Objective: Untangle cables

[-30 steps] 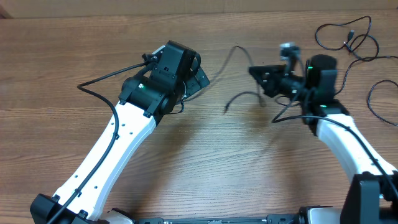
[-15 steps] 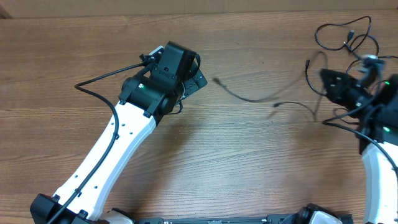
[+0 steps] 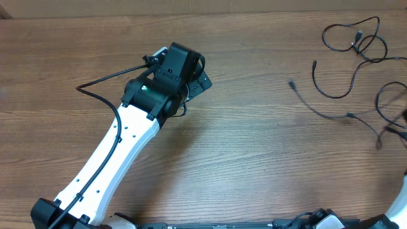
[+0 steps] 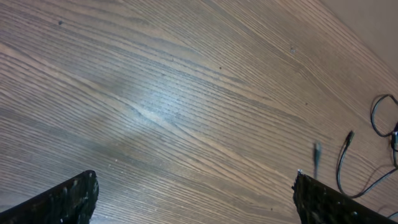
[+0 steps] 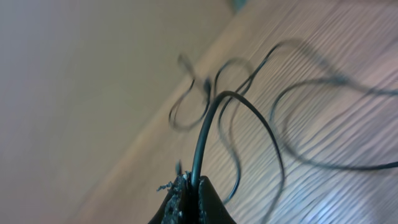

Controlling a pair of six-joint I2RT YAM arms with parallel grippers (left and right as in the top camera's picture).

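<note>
Right hand (image 5: 189, 186): fingers together, clamped on one thin black cord (image 5: 210, 118), which rises out of the grip and arcs over toward the wooden surface (image 5: 348, 186). In the overhead view this hand sits almost wholly off the right edge. A drawn-out strand (image 3: 348, 115) runs roughly left to right across the right part of the surface, its free plug end toward centre; probably the same cord, but I cannot confirm that. The other cables (image 3: 353, 44) lie in loose overlapping loops at the far right corner, with a U-shaped loop (image 3: 332, 97) just beside the strand. Left hand (image 4: 196, 196): fingers well apart, nothing between them, bare wood beneath. All the cables lie to its right, well apart from it. Judgement: the right arm is much the nearer, and further pulling would follow the strand's long axis, rightward. No brand, label or legible writing in any view.
</note>
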